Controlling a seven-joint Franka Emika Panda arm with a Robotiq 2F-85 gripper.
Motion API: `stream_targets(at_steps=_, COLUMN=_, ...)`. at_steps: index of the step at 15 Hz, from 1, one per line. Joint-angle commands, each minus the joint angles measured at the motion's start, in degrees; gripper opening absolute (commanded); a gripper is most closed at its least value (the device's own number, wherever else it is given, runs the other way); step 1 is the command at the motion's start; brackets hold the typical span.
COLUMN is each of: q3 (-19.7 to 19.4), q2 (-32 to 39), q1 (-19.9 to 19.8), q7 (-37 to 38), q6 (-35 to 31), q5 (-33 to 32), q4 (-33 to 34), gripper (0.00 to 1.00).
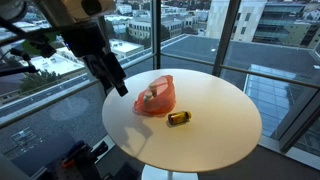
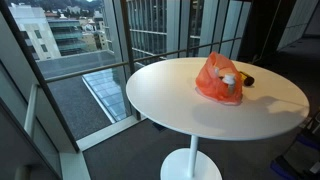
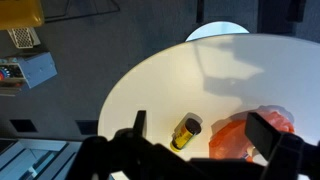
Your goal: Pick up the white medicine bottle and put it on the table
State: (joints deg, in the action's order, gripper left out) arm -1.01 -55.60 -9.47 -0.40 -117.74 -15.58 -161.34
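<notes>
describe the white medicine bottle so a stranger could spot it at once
Find the large round cream-white table; a red translucent plastic bag lies on it. The white medicine bottle nestles in that bag, small and white, unlike the dark amber bottle lying on bare tabletop beside the bag.

The desk (image 2: 170,95) has a smooth cream-white top with a soft satin sheen. The red bag (image 2: 212,80) is thin translucent plastic, crinkled and glossy along its folds. Inside it, the white medicine bottle (image 2: 229,80) looks like opaque matt plastic. At the bag's 4 o'clock in an exterior view, the small bottle (image 1: 179,118) is dark amber and glossy, with a shiny gold label. The fingers (image 3: 266,134) look matt black.
</notes>
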Motion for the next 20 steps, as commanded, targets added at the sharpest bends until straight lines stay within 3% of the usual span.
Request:
stream_targets(at_steps=1, q3=-0.33, q2=0.06, q1=0.45, q7=0.3, q6=0.29, q5=-0.32, q4=0.17, gripper=1.0)
stream_targets(at_steps=9, q3=-0.34, q2=0.16, q1=0.45, q7=0.3, q6=0.29, q5=-0.32, q4=0.17, gripper=1.0)
stream_targets(at_steps=20, q3=2.42, q2=10.33, q1=2.75, q7=7.16, q6=-6.71, q5=2.59, q4=3.98, gripper=1.0)
